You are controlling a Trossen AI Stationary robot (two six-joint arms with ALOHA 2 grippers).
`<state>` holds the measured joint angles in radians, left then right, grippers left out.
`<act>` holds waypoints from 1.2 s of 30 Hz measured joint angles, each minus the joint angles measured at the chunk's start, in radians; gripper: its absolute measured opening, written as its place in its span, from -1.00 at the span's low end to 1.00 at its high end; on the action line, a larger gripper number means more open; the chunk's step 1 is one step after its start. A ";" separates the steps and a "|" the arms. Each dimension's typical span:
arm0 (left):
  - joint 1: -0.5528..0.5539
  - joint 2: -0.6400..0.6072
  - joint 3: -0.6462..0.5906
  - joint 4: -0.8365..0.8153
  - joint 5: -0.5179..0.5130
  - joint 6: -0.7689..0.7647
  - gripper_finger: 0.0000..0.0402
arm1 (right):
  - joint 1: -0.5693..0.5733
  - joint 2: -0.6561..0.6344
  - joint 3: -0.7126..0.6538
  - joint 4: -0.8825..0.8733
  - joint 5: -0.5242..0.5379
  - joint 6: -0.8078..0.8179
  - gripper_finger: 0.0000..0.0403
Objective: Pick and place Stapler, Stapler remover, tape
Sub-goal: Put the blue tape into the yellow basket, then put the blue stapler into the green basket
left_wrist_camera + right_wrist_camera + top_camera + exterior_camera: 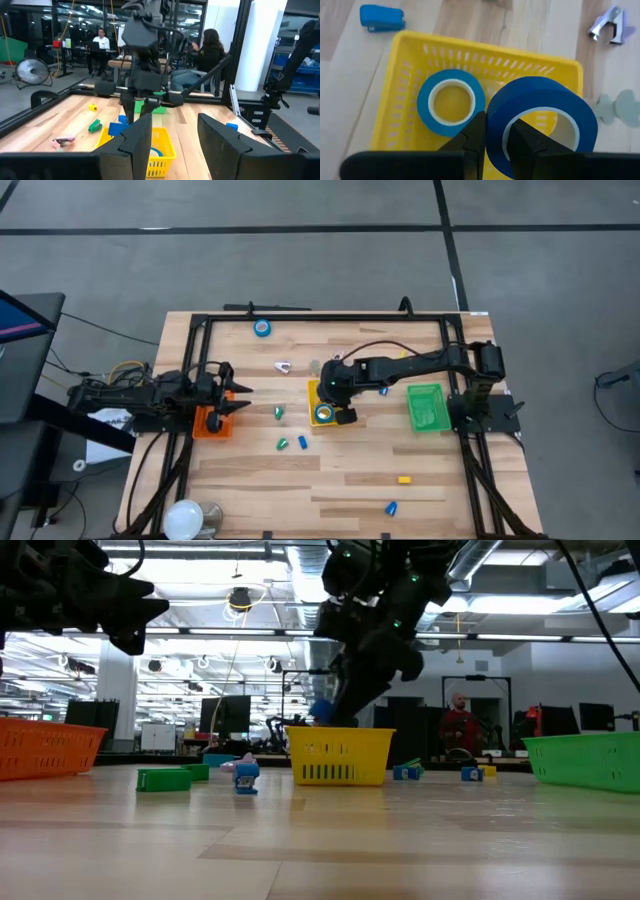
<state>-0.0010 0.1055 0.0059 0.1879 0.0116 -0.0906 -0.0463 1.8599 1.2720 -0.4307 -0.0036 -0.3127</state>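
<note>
Above the yellow basket (395, 100), the right claw (492, 145) pinches a tape roll (545, 120); another roll (451, 102) lies inside.

Bright overhead light; low view's foreground blurred.

Wooden table (340, 480): yellow basket (314, 392), green basket (426, 407), orange basket (211, 423), tape roll (262, 328), scattered small pieces.

Both arms matte black, chunky jointed segs. Right arm (420, 363): thin black cable looped along it. Left arm (130, 395): yellow/orange wires at base.
</note>
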 joint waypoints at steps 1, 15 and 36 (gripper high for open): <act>0.000 0.001 0.000 -0.005 0.000 0.000 -0.26 | 0.000 0.000 0.000 0.005 0.000 0.000 -0.73; 0.000 0.048 0.000 0.004 0.000 0.000 -0.26 | -0.003 0.007 0.001 -0.015 -0.105 0.000 -0.46; 0.000 0.048 0.000 0.011 0.000 0.000 -0.26 | -0.031 -0.052 0.001 -0.073 -0.104 0.000 0.07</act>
<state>-0.0006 0.1535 0.0059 0.1993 0.0117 -0.0902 -0.0769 1.8078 1.2728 -0.5039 -0.1072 -0.3132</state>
